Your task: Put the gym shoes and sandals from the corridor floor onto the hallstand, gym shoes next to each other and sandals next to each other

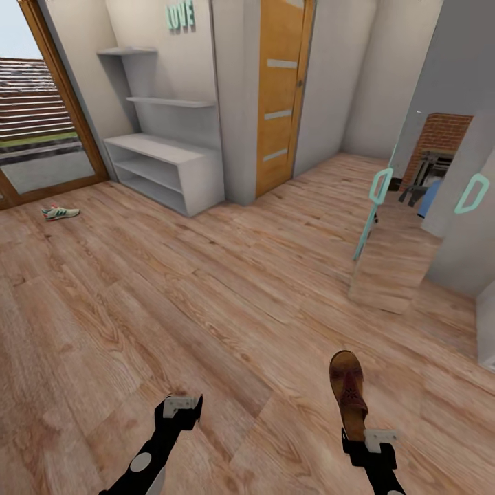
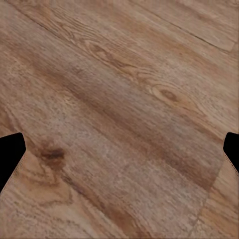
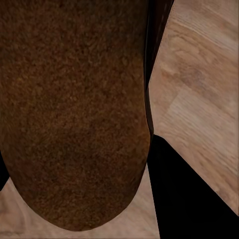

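Note:
One brown sandal (image 1: 348, 393) sticks forward out of my right gripper (image 1: 362, 434), which is shut on its heel end and holds it above the corridor floor (image 1: 227, 302). The right wrist view looks onto the sandal's dark brown footbed (image 3: 74, 109) beside a black finger (image 3: 184, 194). My left gripper (image 1: 180, 405) hangs open over bare planks, its two fingertips (image 2: 10, 154) at the edges of the left wrist view. A white gym shoe (image 1: 60, 212) with green stripes lies on the floor at the far left. The pale grey hallstand (image 1: 161, 168) stands against the back wall.
A glass door (image 1: 41, 124) with a wooden frame is left of the hallstand, an orange wooden door (image 1: 280, 96) to its right. At the right stand grey cabinets with teal handles (image 1: 379, 185) and a mirrored panel. Wide open floor lies between me and the rack.

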